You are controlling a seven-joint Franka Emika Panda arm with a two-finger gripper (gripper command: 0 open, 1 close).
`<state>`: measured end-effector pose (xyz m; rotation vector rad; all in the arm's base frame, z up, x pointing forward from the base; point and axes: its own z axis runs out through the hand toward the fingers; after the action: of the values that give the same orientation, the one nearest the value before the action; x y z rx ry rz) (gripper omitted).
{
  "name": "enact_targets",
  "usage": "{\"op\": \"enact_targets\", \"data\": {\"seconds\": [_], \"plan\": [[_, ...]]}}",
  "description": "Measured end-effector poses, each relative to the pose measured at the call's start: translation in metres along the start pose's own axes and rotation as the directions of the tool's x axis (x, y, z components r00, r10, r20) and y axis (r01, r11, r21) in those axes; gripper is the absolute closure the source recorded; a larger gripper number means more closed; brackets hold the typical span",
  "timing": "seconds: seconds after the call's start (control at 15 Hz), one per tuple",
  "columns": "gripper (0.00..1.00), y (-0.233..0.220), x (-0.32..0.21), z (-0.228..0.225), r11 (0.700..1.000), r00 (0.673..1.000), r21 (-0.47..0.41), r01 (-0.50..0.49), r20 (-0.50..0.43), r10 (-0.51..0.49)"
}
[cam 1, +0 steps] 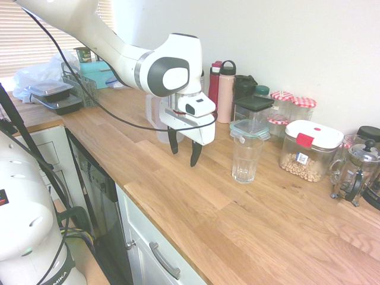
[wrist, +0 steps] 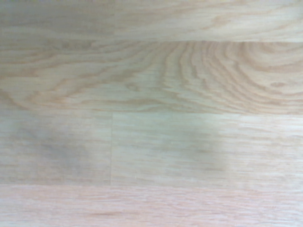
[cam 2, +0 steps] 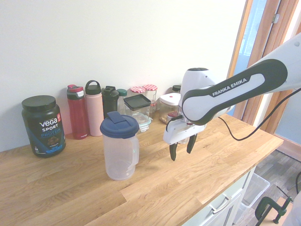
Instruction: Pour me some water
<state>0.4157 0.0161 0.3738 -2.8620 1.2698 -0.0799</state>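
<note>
One open gripper [cam 2: 181,147], one lidded jug [cam 2: 119,149], one glass [cam 1: 247,158], apparently empty

Oak worktop [cam 1: 255,231] – pale planks, grain blurred in wrist view. Along wall: black Vega Sport tub [cam 2: 43,125], red bottle [cam 2: 77,112] beside pink bottle [cam 2: 94,108], black shaker [cam 2: 110,99], jars with red gingham lids [cam 1: 292,104]. Clear container with white lid and red clip [cam 1: 309,149], nuts inside. French press [cam 1: 355,172] just beside it. Far end – stacked black trays [cam 1: 55,97], plastic bag [cam 1: 37,74] behind. White cabinet drawer [cam 1: 163,261] under worktop.
</note>
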Motion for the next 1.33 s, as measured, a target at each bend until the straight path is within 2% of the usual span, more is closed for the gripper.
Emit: {"op": "enact_targets", "data": {"seconds": [0.27, 0.6, 0.87, 1.07, 1.27, 1.33], "plan": [[0.0, -0.005, -0.011, -0.01, 1.0, 1.0, 0.018, 0.006, -0.005, -0.006], [0.0, -0.03, -0.147, -0.071, 1.0, 0.998, 0.017, 0.003, -0.06, -0.002], [0.0, -0.062, -0.218, -0.103, 0.99, 0.988, 0.138, 0.001, -0.154, 0.02], [0.0, -0.094, -0.209, -0.12, 0.979, 0.97, 0.202, 0.032, -0.244, 0.019], [0.0, -0.119, -0.183, -0.103, 0.978, 0.966, 0.201, 0.05, -0.258, 0.003], [1.0, -0.125, -0.176, -0.096, 0.978, 0.965, 0.199, 0.059, -0.261, -0.005]]}}
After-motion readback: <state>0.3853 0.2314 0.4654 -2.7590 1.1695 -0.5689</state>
